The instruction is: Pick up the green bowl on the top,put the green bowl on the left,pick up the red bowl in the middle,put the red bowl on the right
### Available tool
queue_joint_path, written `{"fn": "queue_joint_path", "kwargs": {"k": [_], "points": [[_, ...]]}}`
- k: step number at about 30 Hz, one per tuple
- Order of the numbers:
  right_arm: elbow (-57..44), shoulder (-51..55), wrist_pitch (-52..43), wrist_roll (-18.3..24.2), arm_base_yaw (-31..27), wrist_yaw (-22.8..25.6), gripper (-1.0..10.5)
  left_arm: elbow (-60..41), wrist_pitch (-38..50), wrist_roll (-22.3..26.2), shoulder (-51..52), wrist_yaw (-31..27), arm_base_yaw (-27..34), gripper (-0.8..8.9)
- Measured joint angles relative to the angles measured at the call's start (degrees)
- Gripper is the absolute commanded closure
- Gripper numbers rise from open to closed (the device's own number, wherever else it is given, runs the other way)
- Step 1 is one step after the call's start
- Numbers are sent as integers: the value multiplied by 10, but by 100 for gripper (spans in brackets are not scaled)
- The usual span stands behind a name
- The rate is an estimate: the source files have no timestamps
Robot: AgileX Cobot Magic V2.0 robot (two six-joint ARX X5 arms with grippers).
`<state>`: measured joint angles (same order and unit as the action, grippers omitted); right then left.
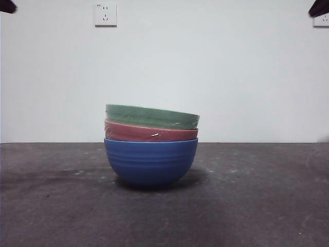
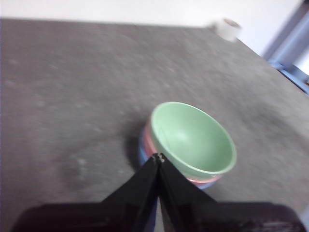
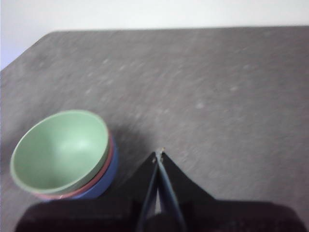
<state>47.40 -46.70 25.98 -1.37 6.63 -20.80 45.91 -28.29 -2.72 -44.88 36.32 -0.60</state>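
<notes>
Three bowls stand nested in one stack at the table's middle. The green bowl (image 1: pixel 151 117) is on top, slightly tilted; it also shows in the left wrist view (image 2: pixel 193 137) and the right wrist view (image 3: pixel 60 150). The red bowl (image 1: pixel 150 133) sits under it, only its rim showing (image 2: pixel 148 141) (image 3: pixel 111 154). A blue bowl (image 1: pixel 150 161) is at the bottom. My left gripper (image 2: pixel 158 156) is shut and empty, held above and beside the stack. My right gripper (image 3: pixel 159 154) is shut and empty, off to the stack's other side.
The dark grey table (image 1: pixel 257 206) spreads around the stack. A white roll (image 2: pixel 227 28) stands at the table's far edge in the left wrist view. Black arm tips (image 1: pixel 7 6) (image 1: pixel 320 7) show at the front view's top corners. A wall socket (image 1: pixel 105 14) is behind.
</notes>
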Motion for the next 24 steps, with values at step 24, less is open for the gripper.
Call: {"fn": "queue_joint_path", "kwargs": {"k": [24], "points": [[0, -33, 5, 10, 2, -32, 723, 321, -218, 246, -336, -136, -302, 499]]}}
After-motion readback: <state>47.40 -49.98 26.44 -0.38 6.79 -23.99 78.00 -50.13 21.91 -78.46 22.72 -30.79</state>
